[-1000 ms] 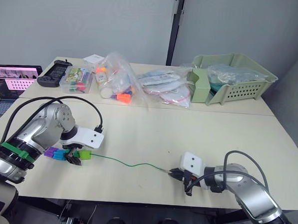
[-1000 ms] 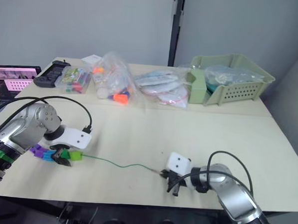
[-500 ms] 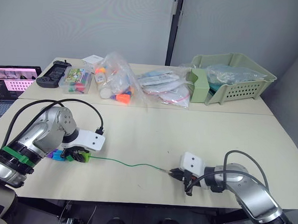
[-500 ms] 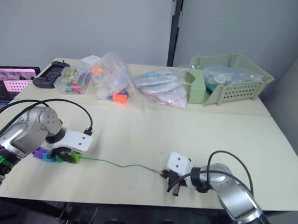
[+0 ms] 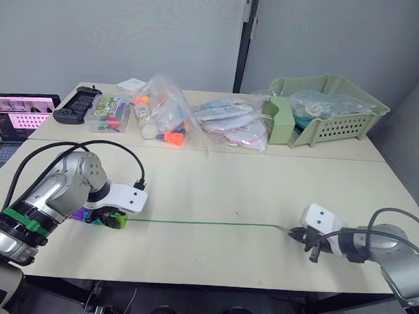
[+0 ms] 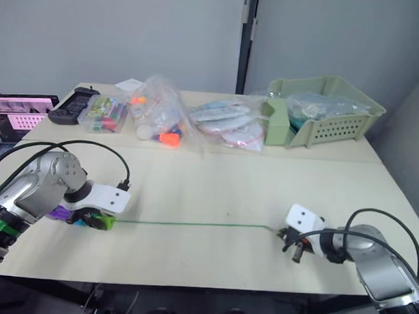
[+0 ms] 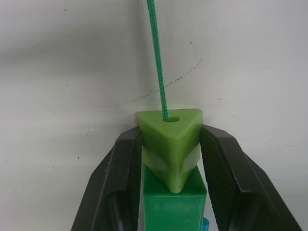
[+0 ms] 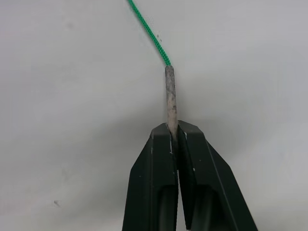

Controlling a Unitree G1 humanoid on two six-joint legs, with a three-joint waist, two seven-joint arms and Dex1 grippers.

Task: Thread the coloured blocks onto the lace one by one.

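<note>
The coloured blocks (image 5: pixel 94 216) sit in a short row on the lace at the table's left: purple, blue, dark green (image 7: pixel 175 208), with a light green triangular one (image 7: pixel 169 137) at the front. My left gripper (image 7: pixel 169 131) is shut on that light green block, a finger on each side. From the block's hole the thin green lace (image 5: pixel 206 223) runs taut and straight across the table to the right. There my right gripper (image 8: pixel 174 128) is shut on the lace's stiff pale tip (image 8: pixel 169 94), low over the table near its front right (image 5: pixel 305 239).
Along the back of the table (image 5: pixel 215 185) lie clear bags of toys (image 5: pixel 162 116), a small clear box (image 5: pixel 108 112), a black controller (image 5: pixel 73 105) and a pale green basket (image 5: pixel 324 107). A laptop (image 5: pixel 18 112) stands at far left. A black cable (image 5: pixel 90 147) loops over my left arm.
My right gripper has moved right with the tip, pulling the slack lace straight and taut. My left gripper has closed from open onto the light green block.
</note>
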